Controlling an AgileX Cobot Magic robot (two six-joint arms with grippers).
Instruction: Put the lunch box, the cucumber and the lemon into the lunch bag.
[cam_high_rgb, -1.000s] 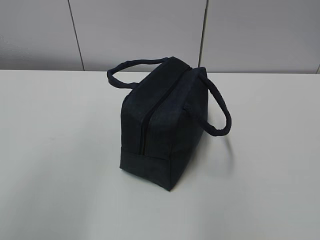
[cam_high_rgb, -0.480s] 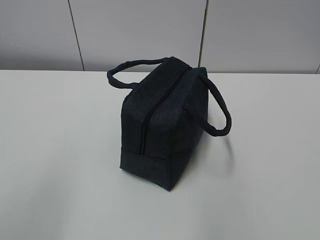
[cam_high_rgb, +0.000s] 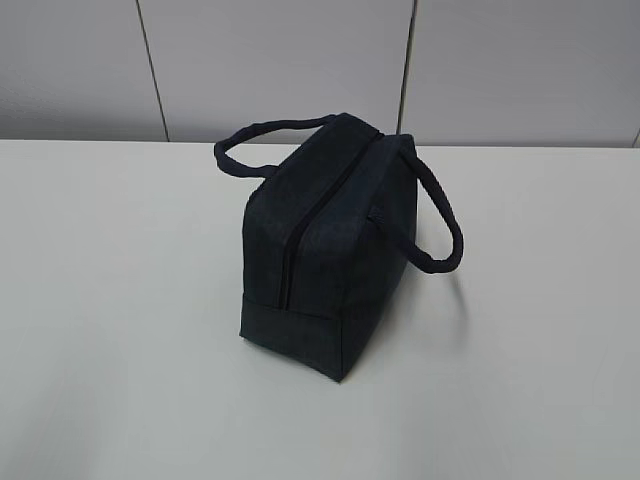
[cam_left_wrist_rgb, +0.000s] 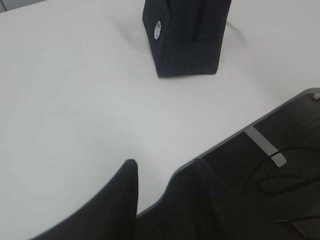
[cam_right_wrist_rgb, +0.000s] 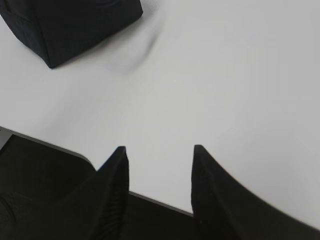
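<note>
A: How much of the lunch bag (cam_left_wrist_rgb: 185, 35) shows from the wrists?
B: Its top is cut off by the upper edge in the left wrist view; the round logo (cam_left_wrist_rgb: 158, 30) is too small to read. The right wrist view catches only one corner.
A: Its contents?
B: Hidden in every view.
A: The left gripper (cam_left_wrist_rgb: 160, 175)?
B: Cropped below, blurred.

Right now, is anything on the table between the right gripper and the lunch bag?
Nothing visible. In the right wrist view only bare white table lies between the open right gripper and the lunch bag, which appears zipped shut in the exterior view.
</note>
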